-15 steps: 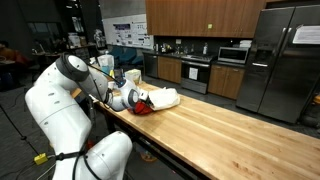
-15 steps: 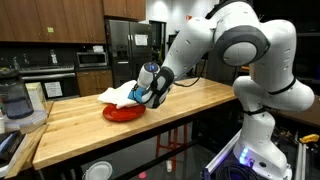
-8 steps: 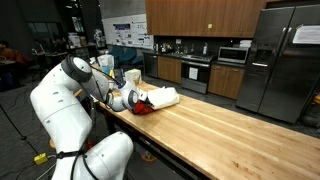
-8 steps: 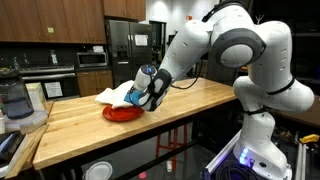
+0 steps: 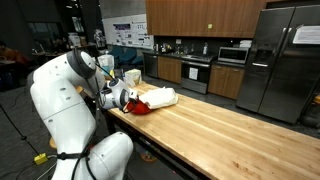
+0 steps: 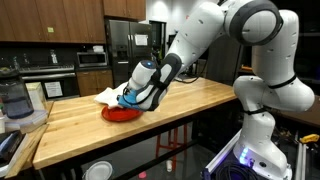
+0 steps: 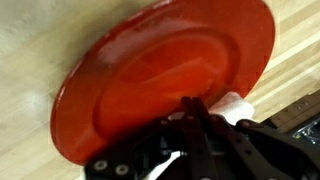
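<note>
Red plate (image 7: 165, 70) fills the wrist view's upper middle, directly above the end effector (image 7: 195, 108), on the wood surface (image 7: 30, 40). The jaws are closed. A white cloth (image 7: 233, 100) touches them at lower right, but whether they grip it is unclear.

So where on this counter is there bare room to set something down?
The long stretch of wooden counter beyond the red plate is bare. So is the patch between the plate and the containers at the counter's end. It is crowded around the plate, where the gripper and white cloth sit.
</note>
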`<state>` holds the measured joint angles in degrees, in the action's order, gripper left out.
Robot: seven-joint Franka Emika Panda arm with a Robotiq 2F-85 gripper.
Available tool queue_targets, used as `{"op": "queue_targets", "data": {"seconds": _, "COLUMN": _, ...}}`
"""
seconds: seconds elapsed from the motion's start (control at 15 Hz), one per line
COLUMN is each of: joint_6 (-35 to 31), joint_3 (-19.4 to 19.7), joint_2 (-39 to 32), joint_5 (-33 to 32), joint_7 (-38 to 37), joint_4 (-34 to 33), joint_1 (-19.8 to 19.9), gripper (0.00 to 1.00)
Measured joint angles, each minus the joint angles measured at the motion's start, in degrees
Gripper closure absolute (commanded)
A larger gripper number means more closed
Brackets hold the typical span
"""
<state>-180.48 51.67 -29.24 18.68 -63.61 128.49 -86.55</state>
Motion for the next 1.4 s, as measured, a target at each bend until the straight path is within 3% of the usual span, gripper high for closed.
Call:
{"op": "queue_targets", "data": {"seconds": 0.2, "joint_6": 4.12, "joint_3": -1.02, "joint_2": 4.92, "joint_5": -1.16, "joint_7": 2.76, "joint_4": 2.05, "joint_1": -0.35, "gripper": 0.99}}
{"op": "queue_targets", "data": {"seconds": 0.27, "joint_6": 5.46, "joint_3": -0.56, "joint_2": 5.57, "joint_5": -1.42, "joint_7": 2.97, "joint_4": 2.41, "joint_1": -0.47, "gripper": 0.69}}
{"op": "queue_targets", "data": {"seconds": 0.33, "joint_6": 6.01, "joint_3": 0.01, "joint_2": 5.76, "joint_5": -1.46, "joint_7": 2.99, "joint_4": 2.63, "joint_1": -0.50, "gripper": 0.69}}
{"op": "queue_targets", "data": {"seconds": 0.53, "joint_6": 5.85, "joint_3": 0.92, "joint_2": 5.94, "joint_5": -1.45, "joint_7": 3.15, "joint_4": 2.76, "joint_1": -0.24, "gripper": 0.53}}
{"op": "queue_targets", "data": {"seconds": 0.73, "joint_6": 4.63, "joint_3": 0.22, "joint_2": 7.59, "joint_5": -1.42, "joint_7": 4.54, "joint_4": 2.93, "joint_1": 0.03, "gripper": 0.31}}
{"op": "queue_targets", "data": {"seconds": 1.0, "joint_6": -2.60, "joint_3": -1.76, "joint_2": 10.48, "joint_5": -0.99, "joint_7": 4.75, "joint_4": 4.06, "joint_1": 0.66, "gripper": 0.04}}
{"op": "queue_targets", "data": {"seconds": 1.4, "joint_6": -14.24, "joint_3": 0.10, "joint_2": 7.62, "joint_5": 6.05, "joint_7": 0.74, "joint_4": 4.51, "joint_1": 0.59, "gripper": 0.00}}
